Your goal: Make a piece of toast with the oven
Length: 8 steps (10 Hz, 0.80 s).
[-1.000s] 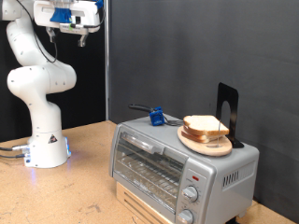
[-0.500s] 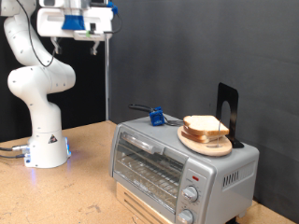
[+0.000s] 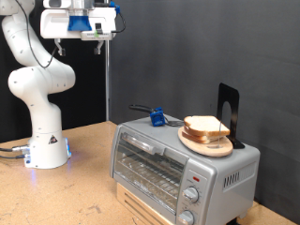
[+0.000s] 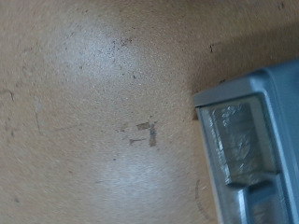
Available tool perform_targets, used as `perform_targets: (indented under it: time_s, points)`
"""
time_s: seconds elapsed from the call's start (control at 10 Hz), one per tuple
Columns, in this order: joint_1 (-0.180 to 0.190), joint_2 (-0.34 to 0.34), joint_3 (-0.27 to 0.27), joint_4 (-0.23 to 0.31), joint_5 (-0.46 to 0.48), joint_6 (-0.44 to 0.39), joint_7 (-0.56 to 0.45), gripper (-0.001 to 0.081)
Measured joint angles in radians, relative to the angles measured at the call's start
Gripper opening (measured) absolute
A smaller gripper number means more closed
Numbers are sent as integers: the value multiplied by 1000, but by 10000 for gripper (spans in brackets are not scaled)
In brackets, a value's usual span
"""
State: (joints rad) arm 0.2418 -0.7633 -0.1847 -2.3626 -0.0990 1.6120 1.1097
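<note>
- One gripper (image 3: 99, 43) hangs high at about 11 o'clock in the exterior view, well above the table (image 3: 89, 178) and well apart from the oven; its fingers are wide apart, nothing visible between them.
- Oven (image 3: 183, 166) sits at about 5 o'clock in the exterior view, glass door closed, handle bar across the top of the door, round knobs at its right end.
- Piece of toast (image 3: 206, 127) lies on a round wooden plate (image 3: 205, 142) on the oven's top, toward the right end.
- Small blue object (image 3: 157, 117) rests on the oven's top at the rear left; black stand (image 3: 229, 112) rises behind the plate.
- Wrist view: brown tabletop (image 4: 84, 112) with scuff marks, a corner of the oven (image 4: 248, 149) at about 4 o'clock; no fingers show.
</note>
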Motion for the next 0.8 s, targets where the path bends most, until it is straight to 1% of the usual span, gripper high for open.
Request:
perform_targets:
  time_s: [0.1,0.2,0.3,0.4,0.5,0.6,0.7,0.8]
  points:
    - [26,26,-20,3,-12,30,-119,809]
    - [48,80,-33,29,-17,48,-208,809]
    - [41,74,-31,26,-13,43,-175,809]
    - [45,66,-35,24,5,39,-201,809]
    - [56,66,-47,19,35,59,-256,809]
    - [68,74,-58,-5,64,158,-290,809]
    - [74,93,-60,-41,76,254,-295,809]
    - [75,123,-59,-68,78,331,-288,809]
